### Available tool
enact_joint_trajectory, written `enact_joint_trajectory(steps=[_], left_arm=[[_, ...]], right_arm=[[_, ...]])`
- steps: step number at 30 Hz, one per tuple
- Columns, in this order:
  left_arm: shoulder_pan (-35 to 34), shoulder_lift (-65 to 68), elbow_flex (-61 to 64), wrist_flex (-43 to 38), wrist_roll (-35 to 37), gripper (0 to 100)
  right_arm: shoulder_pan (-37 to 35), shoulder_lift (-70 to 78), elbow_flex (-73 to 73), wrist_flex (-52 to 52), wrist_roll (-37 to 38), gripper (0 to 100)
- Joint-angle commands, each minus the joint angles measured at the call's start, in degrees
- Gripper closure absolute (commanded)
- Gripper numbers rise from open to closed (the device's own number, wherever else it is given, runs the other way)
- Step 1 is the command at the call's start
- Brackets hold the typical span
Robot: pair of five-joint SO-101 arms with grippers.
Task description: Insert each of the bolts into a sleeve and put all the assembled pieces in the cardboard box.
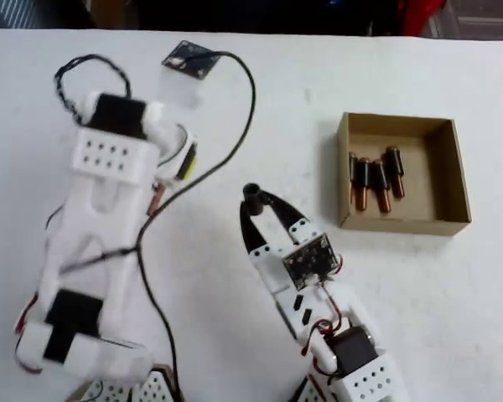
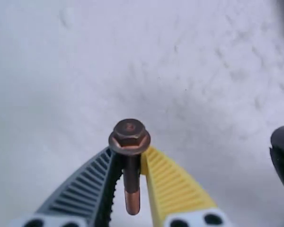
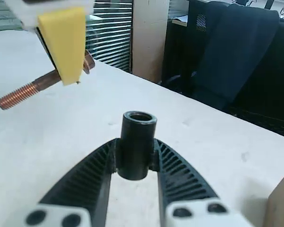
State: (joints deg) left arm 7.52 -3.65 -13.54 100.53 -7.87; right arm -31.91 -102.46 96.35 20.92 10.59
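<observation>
Right claw (image 3: 135, 152) gripping sleeve (image 3: 137, 135), left claw (image 2: 130, 156) pinching bolt (image 2: 129, 138)

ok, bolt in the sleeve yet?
Not yet: bolt is clamped in the left hand, clear of the sleeve in the right hand.

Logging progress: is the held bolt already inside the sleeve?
No: the sleeve in the right gripper shows an open bore, and the bolt sits apart in the left gripper.

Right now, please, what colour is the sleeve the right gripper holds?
The sleeve is black, clearest in the right wrist view.
</observation>
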Motion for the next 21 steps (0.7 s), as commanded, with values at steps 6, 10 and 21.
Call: enact_joint_trajectory(steps=[6,10,21], left_arm=[[-0.40,-18.15,9.76,-2.73,-1.14,98],[-0.40,-25.63,14.86,-3.25,-1.23,98],[-0.31,-44.53,29.36,-19.69,-0.79,98]], right_arm=[[-0.40,-0.75,0.44,-5.67,0.53,98.1],[-1.89,-0.75,0.44,-8.57,0.26,98.1],[-7.78,-0.75,0.44,-5.23,0.35,98.1]])
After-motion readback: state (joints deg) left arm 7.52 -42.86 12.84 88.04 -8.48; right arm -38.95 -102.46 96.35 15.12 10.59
